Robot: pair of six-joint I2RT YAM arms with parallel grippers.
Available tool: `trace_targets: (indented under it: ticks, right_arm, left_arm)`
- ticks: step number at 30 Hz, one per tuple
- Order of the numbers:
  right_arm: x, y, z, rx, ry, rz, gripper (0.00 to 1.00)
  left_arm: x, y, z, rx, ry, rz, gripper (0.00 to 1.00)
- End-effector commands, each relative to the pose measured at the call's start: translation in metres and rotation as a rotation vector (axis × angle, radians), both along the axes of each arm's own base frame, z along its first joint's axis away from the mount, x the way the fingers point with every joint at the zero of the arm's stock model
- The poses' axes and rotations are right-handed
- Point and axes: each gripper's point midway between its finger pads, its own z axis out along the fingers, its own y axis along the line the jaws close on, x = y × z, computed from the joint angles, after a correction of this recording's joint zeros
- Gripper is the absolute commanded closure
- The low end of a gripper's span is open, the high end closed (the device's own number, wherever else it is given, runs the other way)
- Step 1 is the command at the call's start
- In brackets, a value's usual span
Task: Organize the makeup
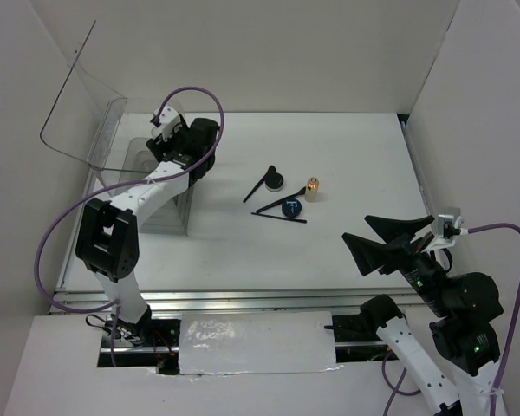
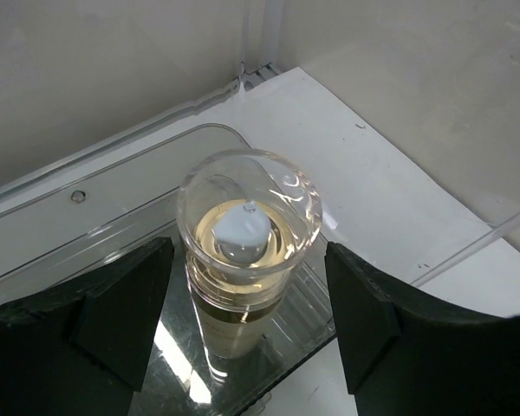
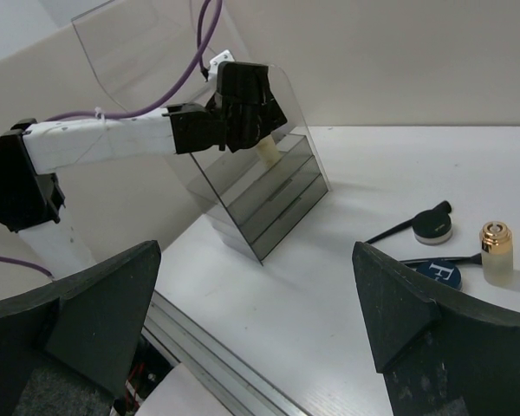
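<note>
The tall clear pale-yellow bottle (image 2: 247, 260) stands upright in the top of the clear plastic box (image 2: 87, 217). My left gripper (image 2: 247, 290) is open around it, with a gap on both sides. In the top view the left gripper (image 1: 175, 139) is above the box (image 1: 160, 204). On the table lie a short cream-white gold-capped bottle (image 1: 313, 187), a black compact (image 1: 276, 182), a dark blue compact (image 1: 292, 207) and thin black brushes (image 1: 279, 217). My right gripper (image 1: 357, 228) is open and empty, to the right of and nearer than them.
The box's clear lid (image 1: 78, 104) stands open at the back left. The box has smoky drawers at its front (image 3: 277, 195). White walls close the table at the back and on both sides. A metal rail (image 1: 243, 299) runs along the near edge.
</note>
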Motion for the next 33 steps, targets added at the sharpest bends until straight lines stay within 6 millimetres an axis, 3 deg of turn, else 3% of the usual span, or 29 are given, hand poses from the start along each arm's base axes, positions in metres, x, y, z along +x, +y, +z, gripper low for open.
trace_targets:
  ticks: [1,8,10,16,20,25,26,27,30,31,33]
  right_arm:
    - [-0.006,0.000,0.014,0.011,-0.059,0.016,0.00]
    - [-0.004,0.001,0.014,0.008,-0.056,0.016,0.00]
    - [-0.004,0.001,0.014,0.012,-0.053,0.017,0.00]
    - [0.011,0.008,0.004,0.028,0.023,0.018,0.00]
    - [0.024,0.011,-0.004,0.035,0.083,0.002,0.00]
    - [0.057,0.033,-0.042,0.020,0.280,0.030,0.00]
    - [0.064,0.035,-0.056,0.018,0.322,0.019,0.00]
    - [0.073,0.036,-0.063,0.020,0.341,0.000,0.00]
    - [0.101,0.021,-0.092,-0.004,0.412,-0.155,0.00]
    - [0.108,0.018,-0.101,-0.033,0.433,-0.189,0.00]
    - [0.130,0.007,-0.121,-0.089,0.488,-0.300,0.00]
  left_arm:
    - [-0.004,-0.002,0.024,-0.006,-0.077,0.017,0.16]
    - [-0.008,-0.008,0.039,-0.021,-0.099,-0.009,0.08]
    - [-0.013,-0.012,0.054,-0.028,-0.125,-0.020,0.01]
    - [-0.031,-0.023,0.102,-0.029,-0.172,-0.072,0.01]
    - [-0.043,-0.027,0.122,-0.037,-0.175,-0.113,0.01]
    - [-0.049,-0.041,0.157,-0.030,-0.150,-0.219,0.01]
    - [-0.051,-0.043,0.179,-0.042,-0.181,-0.234,0.01]
    - [-0.054,-0.050,0.184,-0.034,-0.161,-0.266,0.00]
    - [-0.060,-0.070,0.224,-0.033,-0.187,-0.407,0.01]
    - [-0.066,-0.072,0.225,-0.031,-0.154,-0.436,0.01]
    - [-0.087,-0.084,0.255,-0.044,-0.190,-0.522,0.01]
